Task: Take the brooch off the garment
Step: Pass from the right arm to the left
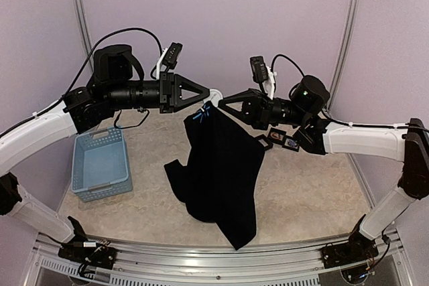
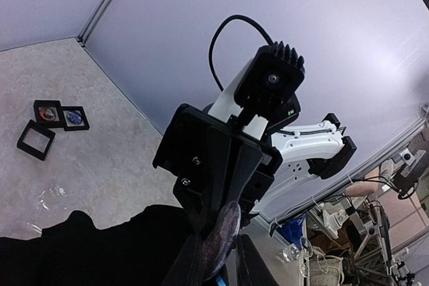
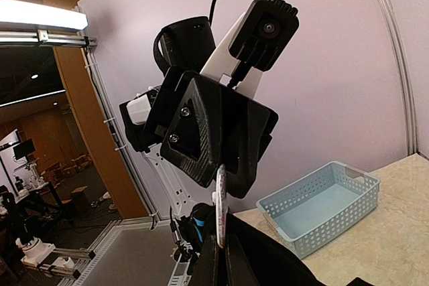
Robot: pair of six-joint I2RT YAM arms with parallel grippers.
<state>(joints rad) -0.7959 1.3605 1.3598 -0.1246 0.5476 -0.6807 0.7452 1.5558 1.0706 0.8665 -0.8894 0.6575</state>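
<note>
Garment [image 1: 221, 172] hangs lengthwise — neck and brooch [image 3: 220, 199] uppermost.

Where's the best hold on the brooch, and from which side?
Likely pinch the brooch across its flat faces, coming from the right gripper's side: the right wrist view shows the disc edge-on, in line with its fingers, at the hanging garment's top.

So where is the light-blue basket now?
In the top view the light-blue basket sits on the table at the left, under the left arm and left of the hanging black garment.
</note>
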